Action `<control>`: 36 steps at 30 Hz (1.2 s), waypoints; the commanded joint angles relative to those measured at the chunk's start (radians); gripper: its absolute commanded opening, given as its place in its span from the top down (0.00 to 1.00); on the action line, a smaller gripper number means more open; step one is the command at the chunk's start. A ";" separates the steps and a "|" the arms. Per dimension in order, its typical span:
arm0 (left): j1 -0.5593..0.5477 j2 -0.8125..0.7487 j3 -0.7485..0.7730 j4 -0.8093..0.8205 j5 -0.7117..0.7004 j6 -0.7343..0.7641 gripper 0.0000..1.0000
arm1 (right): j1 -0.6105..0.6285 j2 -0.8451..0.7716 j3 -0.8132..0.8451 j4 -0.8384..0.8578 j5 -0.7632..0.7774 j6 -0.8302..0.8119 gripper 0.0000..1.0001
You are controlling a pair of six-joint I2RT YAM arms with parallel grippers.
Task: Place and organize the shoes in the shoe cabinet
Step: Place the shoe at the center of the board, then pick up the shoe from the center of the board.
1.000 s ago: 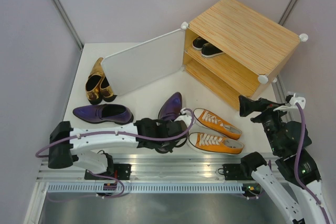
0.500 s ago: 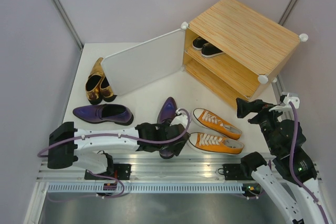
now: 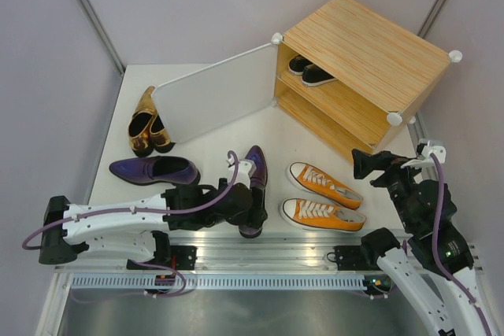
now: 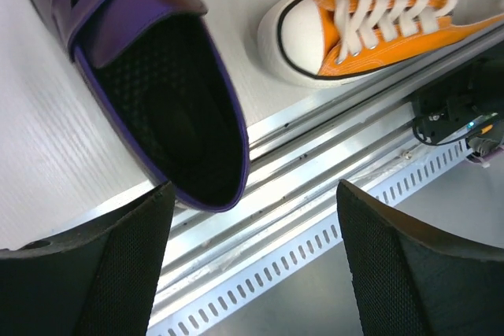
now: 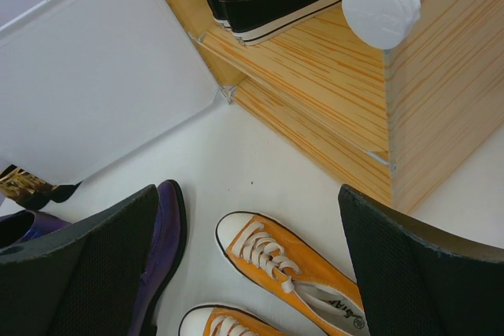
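Gold pumps (image 3: pixel 146 123) stand at the far left of the table (image 3: pixel 236 138), just beside the lower corner of the open white door (image 3: pixel 216 100). Near them, towards the front, one purple loafer (image 3: pixel 153 170) lies on its sole. To its right the left gripper (image 3: pixel 250 216) is low over the front edge, its fingers (image 4: pixel 87 265) spread wide and holding nothing. The heel of the second purple loafer (image 4: pixel 157 100) lies just at the opening between them, closer to the finger on the left of the wrist view; its toe points away to the cabinet. Next come two orange sneakers (image 3: pixel 324 194), side by side, apart from the loafer. The wooden cabinet (image 3: pixel 370 53) is behind, with black sneakers (image 3: pixel 309 71) on its upper shelf. The right gripper (image 3: pixel 370 164) hangs wide and empty beside the cabinet's near corner, above the sneakers.
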 commanded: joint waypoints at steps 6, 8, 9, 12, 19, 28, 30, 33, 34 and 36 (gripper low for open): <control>-0.030 0.038 -0.060 -0.132 0.001 -0.281 0.05 | 0.011 -0.040 -0.025 0.018 -0.017 -0.006 0.02; -0.051 0.077 -0.051 -0.129 -0.002 -0.278 0.01 | 0.015 -0.040 -0.027 0.021 -0.014 -0.004 0.02; -0.059 0.090 -0.043 -0.129 -0.014 -0.278 0.00 | 0.017 -0.040 -0.027 0.021 -0.014 -0.006 0.02; -0.076 0.151 -0.023 -0.129 -0.023 -0.282 0.00 | 0.022 -0.040 -0.030 0.026 -0.014 -0.006 0.02; -0.079 0.327 0.024 -0.126 -0.081 -0.279 0.00 | 0.025 -0.038 -0.033 0.024 -0.020 -0.003 0.02; -0.054 0.487 0.100 -0.126 -0.174 -0.238 0.01 | 0.029 -0.037 -0.038 0.029 -0.026 -0.003 0.02; -0.046 0.516 0.101 -0.123 -0.183 -0.225 0.03 | 0.029 -0.037 -0.038 0.027 -0.025 -0.001 0.02; -0.043 0.536 0.106 -0.095 -0.192 -0.138 0.16 | 0.029 -0.034 -0.038 0.027 -0.025 -0.003 0.02; -0.045 0.542 0.112 -0.082 -0.190 -0.117 0.22 | 0.029 -0.032 -0.036 0.029 -0.026 -0.001 0.02; -0.043 0.553 0.120 -0.066 -0.189 -0.043 0.36 | 0.029 -0.027 -0.036 0.026 -0.025 -0.001 0.02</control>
